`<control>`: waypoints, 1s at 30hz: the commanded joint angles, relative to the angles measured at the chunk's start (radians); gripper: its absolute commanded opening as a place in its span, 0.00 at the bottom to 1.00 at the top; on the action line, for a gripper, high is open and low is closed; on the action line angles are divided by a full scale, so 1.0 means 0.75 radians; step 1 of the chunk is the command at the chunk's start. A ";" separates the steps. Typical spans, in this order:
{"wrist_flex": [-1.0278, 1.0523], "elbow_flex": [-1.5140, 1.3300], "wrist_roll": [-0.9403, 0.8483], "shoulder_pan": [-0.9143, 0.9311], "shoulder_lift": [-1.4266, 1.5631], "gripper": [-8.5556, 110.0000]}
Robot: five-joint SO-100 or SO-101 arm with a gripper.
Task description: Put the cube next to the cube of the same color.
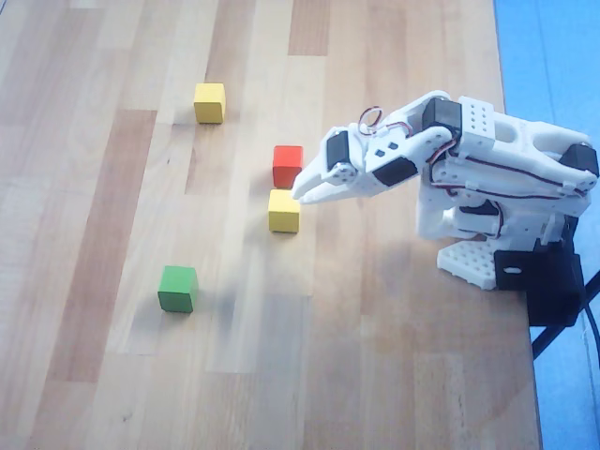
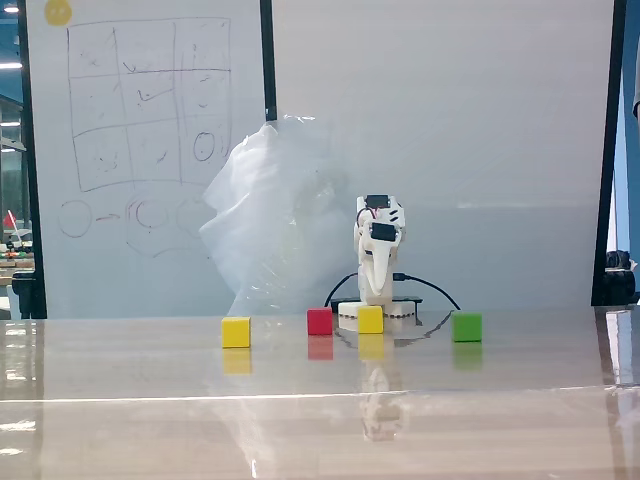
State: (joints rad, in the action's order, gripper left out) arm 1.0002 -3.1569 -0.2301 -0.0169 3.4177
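Two yellow cubes lie on the wooden table. One yellow cube (image 1: 284, 210) (image 2: 370, 319) sits just below the red cube (image 1: 287, 165) (image 2: 319, 320) in the overhead view. The other yellow cube (image 1: 209, 102) (image 2: 236, 331) lies apart at the upper left. My gripper (image 1: 302, 192) (image 2: 375, 291) hovers at the right of the nearer yellow cube, its tip just above the cube's upper right corner. Its jaws look shut and hold nothing.
A green cube (image 1: 177, 288) (image 2: 466, 326) lies at the lower left of the overhead view. The arm's base (image 1: 487, 253) stands near the table's right edge, with blue floor beyond. A whiteboard and a plastic bag (image 2: 270, 215) stand behind the table in the fixed view.
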 commanded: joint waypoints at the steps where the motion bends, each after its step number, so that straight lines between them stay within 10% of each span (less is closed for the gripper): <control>1: 0.008 0.031 0.014 -0.016 0.045 0.08; 30: -0.012 0.366 0.014 -0.010 -0.329 0.08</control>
State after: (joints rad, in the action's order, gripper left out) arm 1.0002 -3.1078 -0.2301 -0.0199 3.3287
